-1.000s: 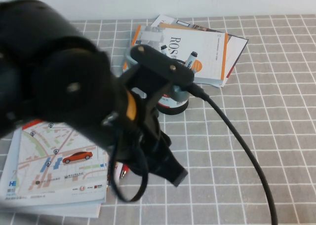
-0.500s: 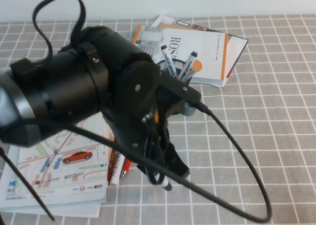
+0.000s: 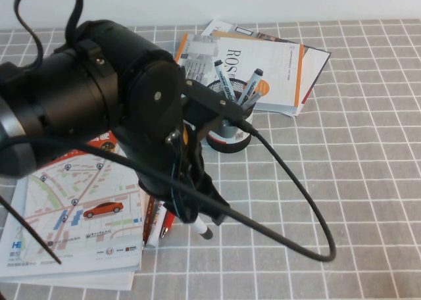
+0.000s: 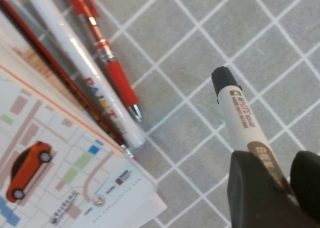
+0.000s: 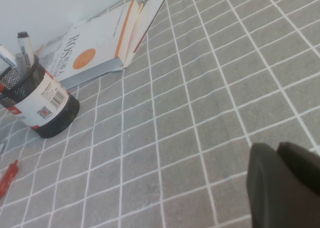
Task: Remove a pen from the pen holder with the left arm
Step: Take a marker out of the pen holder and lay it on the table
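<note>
Your grey tabletop with its white grid lines carries everything here. The bulky black left arm reaches across its left half and covers much of the high view. Beneath that arm lies a flat street-map booklet with a small red car printed on it. At the far edge you have a fanned stack of white and orange paperback books. Just in front of the books stands the round black mesh pen holder with a white label, upright, with two black-capped markers leaning out of it.

Your left tool hangs low over the tabletop, nearer you than the pen holder and just beside the map's right edge. It is clamped on a white marker with a black cap and a brown band. That marker is clear of the holder, and its capped end points down at the tabletop.

Your right tool sits over bare tabletop, well apart from the holder, its dark fingers pressed together around nothing.

Three pens lie side by side against the map's edge: a dark red pen, a white paint marker and a red pen.
</note>
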Robot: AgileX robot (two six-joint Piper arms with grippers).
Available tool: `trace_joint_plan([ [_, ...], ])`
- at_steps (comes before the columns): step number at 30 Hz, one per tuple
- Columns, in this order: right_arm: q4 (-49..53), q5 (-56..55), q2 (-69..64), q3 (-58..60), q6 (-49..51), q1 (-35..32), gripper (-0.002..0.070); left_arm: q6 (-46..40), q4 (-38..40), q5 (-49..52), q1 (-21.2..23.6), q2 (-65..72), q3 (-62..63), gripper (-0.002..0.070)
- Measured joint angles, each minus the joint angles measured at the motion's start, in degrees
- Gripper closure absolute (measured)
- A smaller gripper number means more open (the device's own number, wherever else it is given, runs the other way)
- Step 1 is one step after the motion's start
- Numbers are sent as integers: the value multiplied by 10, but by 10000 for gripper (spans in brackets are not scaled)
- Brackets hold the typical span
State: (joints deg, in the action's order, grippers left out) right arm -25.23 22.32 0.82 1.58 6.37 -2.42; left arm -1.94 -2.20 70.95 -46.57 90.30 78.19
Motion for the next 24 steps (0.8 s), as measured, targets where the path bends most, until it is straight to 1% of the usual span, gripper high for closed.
trace_joint_plan([
  [7,0,0,0,0,0,0,689,-19,0,0,18,0,0,551],
  [14,0,0,0,0,0,0,689,-27,-10,0,49,1,0,551],
  [24,0,0,0,0,0,0,689,-45,5,-1,52,39,0,551],
])
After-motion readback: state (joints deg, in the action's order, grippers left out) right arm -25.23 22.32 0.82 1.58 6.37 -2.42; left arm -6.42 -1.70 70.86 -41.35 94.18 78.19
